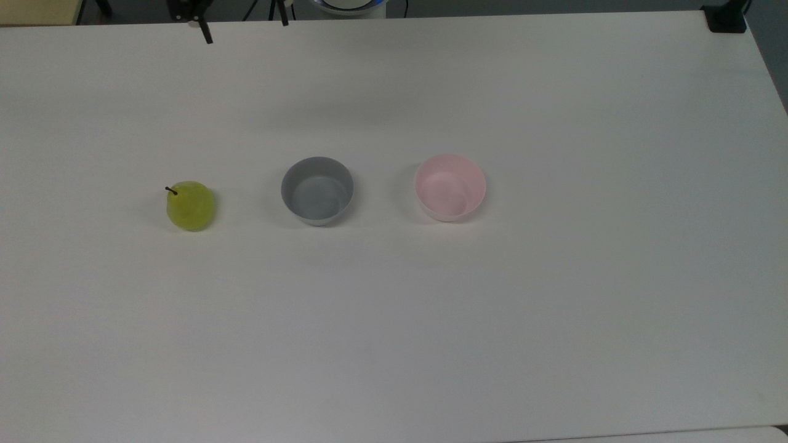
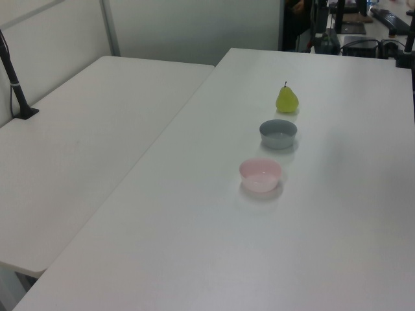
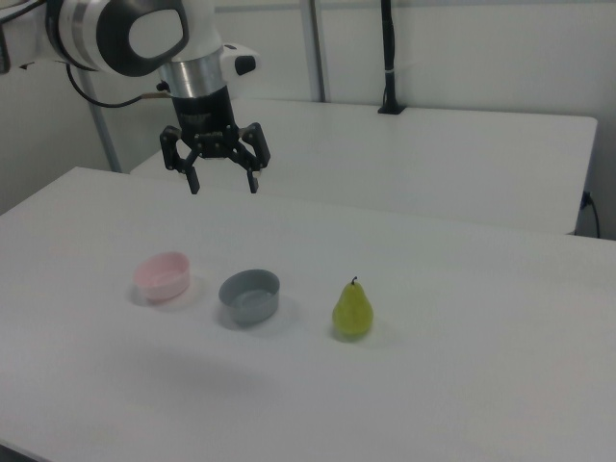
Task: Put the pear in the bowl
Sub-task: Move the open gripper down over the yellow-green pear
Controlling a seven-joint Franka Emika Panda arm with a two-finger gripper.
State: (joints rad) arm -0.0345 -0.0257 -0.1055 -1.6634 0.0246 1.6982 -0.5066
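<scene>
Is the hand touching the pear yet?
Apart. In the right view the hand hangs open, high above the table, while the pear stands alone on it, beside the grey bowl.
</scene>
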